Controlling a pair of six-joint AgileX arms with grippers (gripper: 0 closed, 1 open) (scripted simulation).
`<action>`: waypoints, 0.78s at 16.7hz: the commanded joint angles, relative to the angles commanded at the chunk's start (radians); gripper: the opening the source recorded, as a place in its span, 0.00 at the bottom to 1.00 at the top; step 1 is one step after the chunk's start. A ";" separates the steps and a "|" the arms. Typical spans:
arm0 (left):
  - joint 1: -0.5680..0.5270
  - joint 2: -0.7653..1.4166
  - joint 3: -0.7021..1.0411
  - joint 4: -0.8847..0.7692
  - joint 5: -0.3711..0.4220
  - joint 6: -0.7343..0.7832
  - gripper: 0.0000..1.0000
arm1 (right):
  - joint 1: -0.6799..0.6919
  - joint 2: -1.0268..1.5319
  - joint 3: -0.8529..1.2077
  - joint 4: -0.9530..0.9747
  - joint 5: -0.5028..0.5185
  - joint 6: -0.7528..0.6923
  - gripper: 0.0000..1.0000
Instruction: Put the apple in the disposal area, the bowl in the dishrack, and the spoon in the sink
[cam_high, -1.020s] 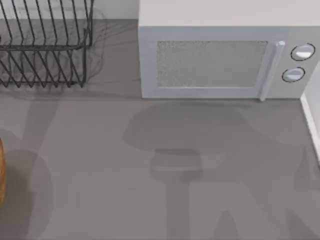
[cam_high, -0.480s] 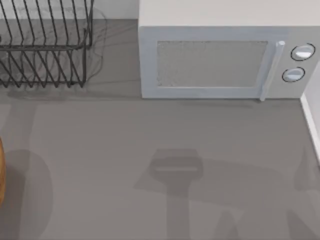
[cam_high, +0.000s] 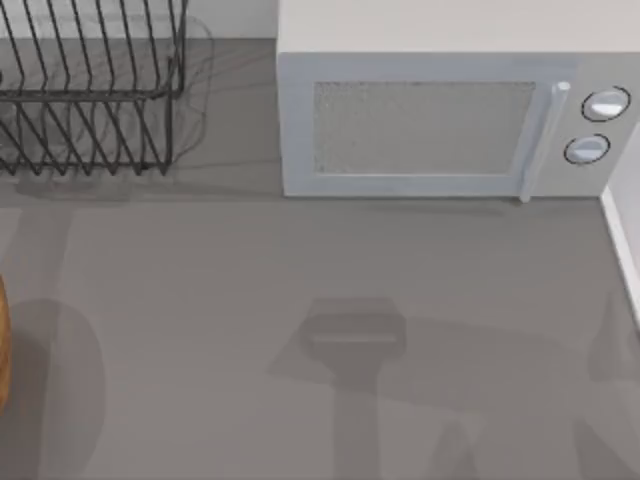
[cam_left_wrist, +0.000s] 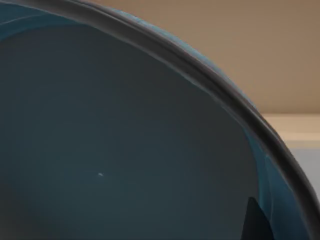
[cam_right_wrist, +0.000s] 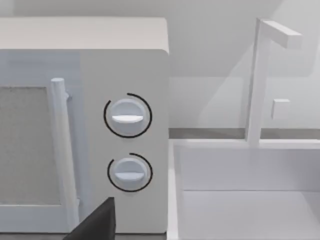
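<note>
Up close in the left wrist view, the bowl (cam_left_wrist: 125, 150) fills the picture: a smooth, glossy teal-blue inside curving deep, edged by a thin dark rim that sweeps across in a clean arc, with a plain tan backdrop beyond it. A small dark wedge pokes in near the bowl's wall, but whether the left pincer is spread or pinching the bowl, I cannot tell. From above, the dishrack (cam_high: 90, 90) sits at the far left of the grey matte table (cam_high: 300, 300), a black cage of thin upright wires and slanted tines, casting fine line shadows. Just to its right stands the boxy white microwave (cam_high: 440, 120), speckled door panel, slim bar handle, two round dials. The right wrist view looks straight at those dials, with a white square-edged sink (cam_right_wrist: 250, 200) touching the microwave's side and an angular white faucet (cam_right_wrist: 257, 80) rising behind it. A dark pointed shape sits at that picture's edge; the right pincer's state I cannot tell
</note>
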 joint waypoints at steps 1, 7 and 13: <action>-0.003 0.020 -0.001 0.021 -0.001 0.000 0.00 | 0.000 0.000 0.000 0.000 0.000 0.000 1.00; -0.030 0.308 -0.028 0.346 -0.027 0.001 0.00 | 0.000 0.000 0.000 0.000 0.000 0.000 1.00; -0.075 0.642 -0.111 0.773 -0.067 0.001 0.00 | 0.000 0.000 0.000 0.000 0.000 0.000 1.00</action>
